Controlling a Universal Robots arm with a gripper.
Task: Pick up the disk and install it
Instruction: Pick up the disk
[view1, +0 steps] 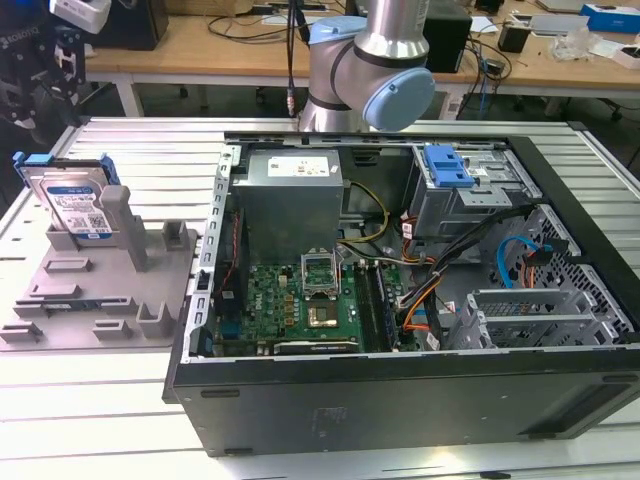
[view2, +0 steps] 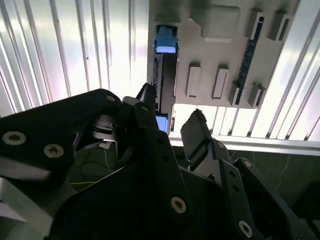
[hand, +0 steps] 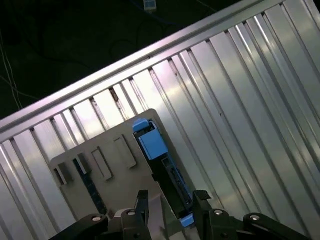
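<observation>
While the gripper (hand: 170, 207) hangs above the grey fixture plate (hand: 112, 172) with its jaws spread wide and nothing held between them, we see the disk (hand: 152, 145) standing on edge in a slot along that plate's border. In both wrist views it shows us only its thin top edge, a dark strip with the blue rail frame (view2: 165, 42) along it. That strip runs away from the gripper across the plate, its near end lying in the gap between the two jaws. We judge the jaws to be set either side of the disk's thickness, so that their closing line crosses its long axis rather than following it; how far above the edge they stand we cannot tell. In the exterior view the disk stands upright on the side of the plate away from the open computer case (view1: 400, 390), its labelled face toward the camera and an upright post (view1: 117, 215) of the plate just beside it. We take the disk as not yet grasped.
</observation>
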